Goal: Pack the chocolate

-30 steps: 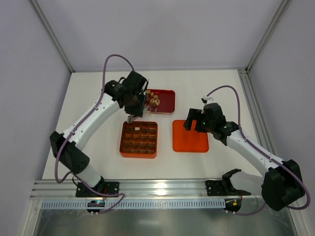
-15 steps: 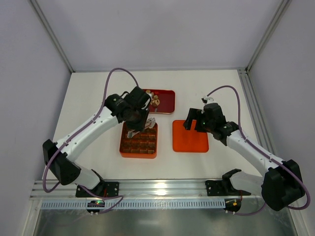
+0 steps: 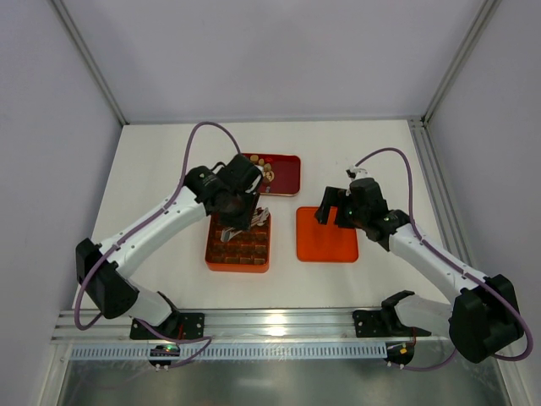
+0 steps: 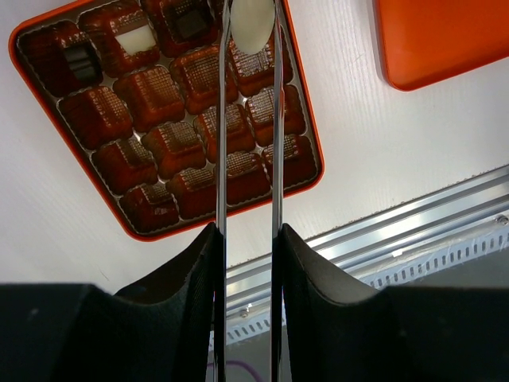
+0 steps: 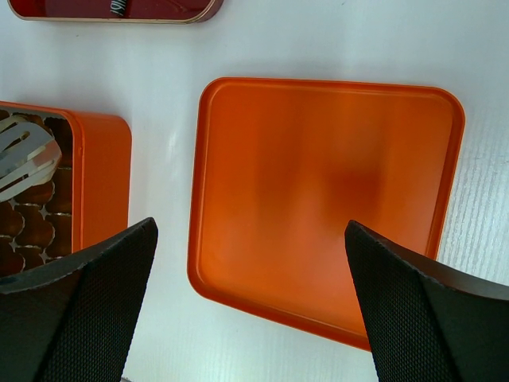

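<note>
Cream-white chocolate [image 4: 253,24] in left end effector [image 3: 255,219], now over orange box [image 3: 237,264]

An orange grid box [image 3: 237,266] is sitting on the white counter [image 3: 161,161]; a flat orange lid [image 3: 327,234] is lying just beside it, apart; a dark red tray [image 3: 286,176] is resting behind the box; an aluminium rail [image 3: 279,320] is running along the near edge.

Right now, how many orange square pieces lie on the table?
2: the grid box, left of centre, and the flat lid just right of it, apart. None seems hidden.
</note>
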